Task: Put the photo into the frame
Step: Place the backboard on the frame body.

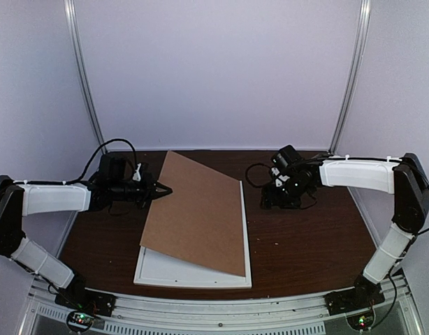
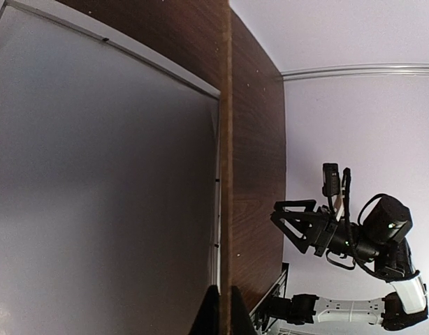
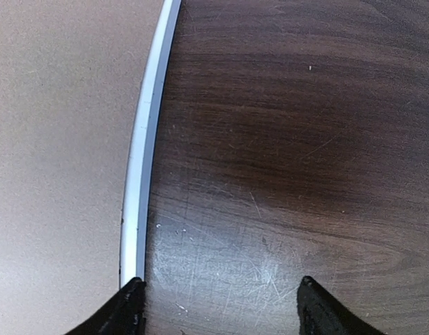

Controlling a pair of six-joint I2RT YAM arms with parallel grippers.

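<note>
The white frame [image 1: 246,230] lies flat on the table. A white sheet [image 1: 172,269] shows inside it at the near edge; the photo's red print is not in view. The brown backing board [image 1: 200,209] leans tilted over the frame, its left edge raised. My left gripper [image 1: 167,190] is shut on that raised edge; in the left wrist view the fingertips [image 2: 225,289] pinch the board edge-on [image 2: 225,139] above the frame rail [image 2: 131,52]. My right gripper [image 1: 279,204] hangs open and empty over bare table just right of the frame rail [image 3: 141,188] and the board [image 3: 61,139], jaws wide [image 3: 221,283].
The dark wood table [image 1: 305,237] is enclosed by pale walls at the back and both sides. A metal rail [image 1: 214,307] with the arm bases runs along the near edge. The right arm also shows in the left wrist view [image 2: 354,237].
</note>
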